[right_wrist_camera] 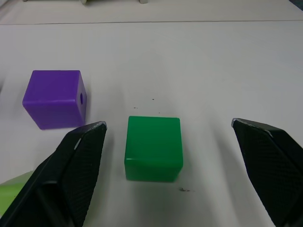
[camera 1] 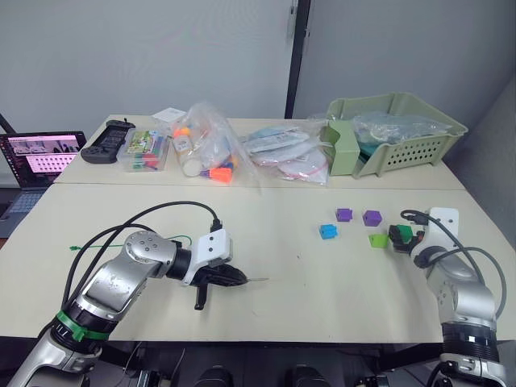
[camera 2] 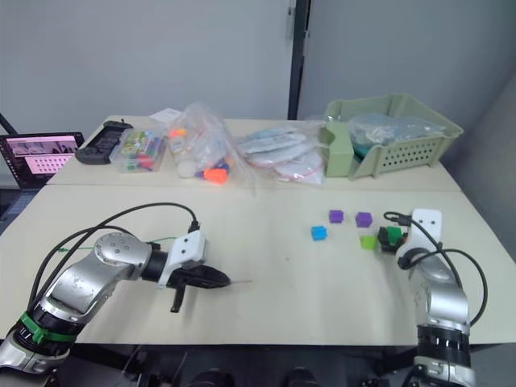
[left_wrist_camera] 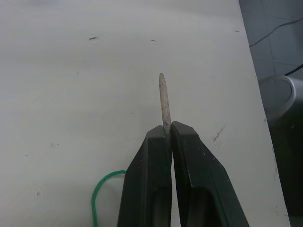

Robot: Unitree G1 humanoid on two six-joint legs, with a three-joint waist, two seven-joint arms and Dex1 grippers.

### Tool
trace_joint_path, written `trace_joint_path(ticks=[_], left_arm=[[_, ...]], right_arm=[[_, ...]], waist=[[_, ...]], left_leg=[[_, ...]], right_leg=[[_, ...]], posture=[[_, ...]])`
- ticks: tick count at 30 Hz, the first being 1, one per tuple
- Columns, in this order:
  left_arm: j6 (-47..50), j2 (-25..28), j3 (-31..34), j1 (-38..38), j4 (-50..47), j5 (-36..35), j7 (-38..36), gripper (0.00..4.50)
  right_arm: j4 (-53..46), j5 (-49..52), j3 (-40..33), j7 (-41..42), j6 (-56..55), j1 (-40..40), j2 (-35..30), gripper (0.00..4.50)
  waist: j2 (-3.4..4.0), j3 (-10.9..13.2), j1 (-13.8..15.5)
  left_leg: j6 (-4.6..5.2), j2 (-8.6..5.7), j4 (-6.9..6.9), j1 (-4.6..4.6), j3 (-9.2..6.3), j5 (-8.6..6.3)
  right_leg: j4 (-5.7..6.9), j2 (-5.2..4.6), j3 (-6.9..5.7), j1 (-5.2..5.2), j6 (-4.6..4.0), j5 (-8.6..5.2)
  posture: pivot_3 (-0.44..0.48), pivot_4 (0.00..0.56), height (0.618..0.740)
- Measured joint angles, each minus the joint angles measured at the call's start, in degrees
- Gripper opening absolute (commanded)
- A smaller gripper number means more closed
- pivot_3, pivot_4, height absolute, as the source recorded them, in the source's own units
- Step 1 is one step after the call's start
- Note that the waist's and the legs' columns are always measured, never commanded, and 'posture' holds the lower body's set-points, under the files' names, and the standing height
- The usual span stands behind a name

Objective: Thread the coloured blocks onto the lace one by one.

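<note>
From the head cameras, my left gripper (camera 1: 242, 278) lay low over the pale table (camera 1: 282, 266), clamped on the beige tip of the lace (camera 1: 256, 280), whose thin green cord (camera 1: 105, 242) trailed back past my forearm toward the table's left edge. On the right side of the table sat the coloured blocks: two purple blocks (camera 1: 344, 214) (camera 1: 372, 218) side by side, a blue block (camera 1: 327, 231) just in front of the nearer-left one, and a light green block (camera 1: 377, 240) beside my right gripper (camera 1: 401, 239), which straddled the dark green block (camera 1: 405, 234). Along the far edge stood a pale green basket (camera 1: 403, 129) holding bagged items, clear bags of craft pieces (camera 1: 210, 153), a small clear box of coloured items (camera 1: 145, 151) and a black controller (camera 1: 106, 142); a laptop (camera 1: 36, 161) glowed beyond the left corner. No lettering on any of them was legible.

From my left wrist, my two black fingers (left_wrist_camera: 151, 184) were pressed together on the stiff needle-like tip (left_wrist_camera: 164, 101), which jutted forward above the tabletop; a loop of green cord (left_wrist_camera: 102, 194) curved beside them.

From my right wrist, my fingers (right_wrist_camera: 71, 175) stood wide apart, the dark green block (right_wrist_camera: 154, 147) resting on the table between them and touching neither. A purple block (right_wrist_camera: 54, 99), its hole facing sideways, sat near, and a light green corner (right_wrist_camera: 12, 189) showed beside one finger.
</note>
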Motion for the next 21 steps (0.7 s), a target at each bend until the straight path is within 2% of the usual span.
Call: trace_joint_path(ticks=[3, 9, 10, 16, 21], left_arm=[[-0.04, 0.00, -0.06, 0.00, 0.00, 0.00, 0.23, 0.00], [-0.10, 0.00, -0.10, -0.05, 0.05, 0.00, 0.34, 0.00], [-0.15, 0.00, -0.14, -0.14, 0.06, 0.00, 0.33, 0.00], [-0.17, -0.01, -0.23, -0.64, 0.41, 0.00, 0.23, 0.00], [-0.20, -0.05, -0.32, -1.28, 0.97, 0.00, 0.14, 0.00]], right_arm=[[1.70, -0.35, 0.06, 0.16, -0.91, -0.61, -0.15, 3.35], [2.73, -0.35, 0.44, 1.07, -1.26, -0.16, -0.30, 1.28], [2.73, -0.36, 0.55, 1.18, -1.39, -0.16, -0.30, 1.16], [2.42, -0.22, 0.61, 1.51, -1.75, 0.21, -0.30, 1.16], [-2.70, 0.43, 0.14, 1.41, -1.17, 2.29, -0.26, 1.16]], waist=[[0.00, 0.00, -0.04], [0.01, 0.00, -0.22], [0.01, 0.00, -0.25], [0.01, 0.01, -0.44], [0.05, 0.03, -0.66]], left_leg=[[0.00, 0.00, 0.00, 0.00, 0.00, 0.00], [0.00, 0.00, 0.00, 0.00, 0.00, 0.00], [0.00, 0.00, -0.01, 0.00, -0.01, 0.00], [0.00, 0.01, -0.01, 0.00, -0.02, 0.00], [0.00, 0.01, -0.02, -0.02, -0.02, 0.00]], right_leg=[[0.00, 0.00, 0.00, 0.00, 0.00, 0.00], [0.00, 0.00, 0.00, 0.00, 0.00, 0.00], [0.00, 0.00, -0.01, 0.01, 0.00, 0.00], [0.00, 0.00, -0.01, 0.00, 0.00, 0.00], [0.00, -0.01, 0.00, -0.01, 0.00, 0.00]], posture=[[0.000, 0.150, 0.740], [0.000, 0.150, 0.740], [0.000, 0.150, 0.740], [0.000, 0.150, 0.740], [0.000, 0.150, 0.740]])
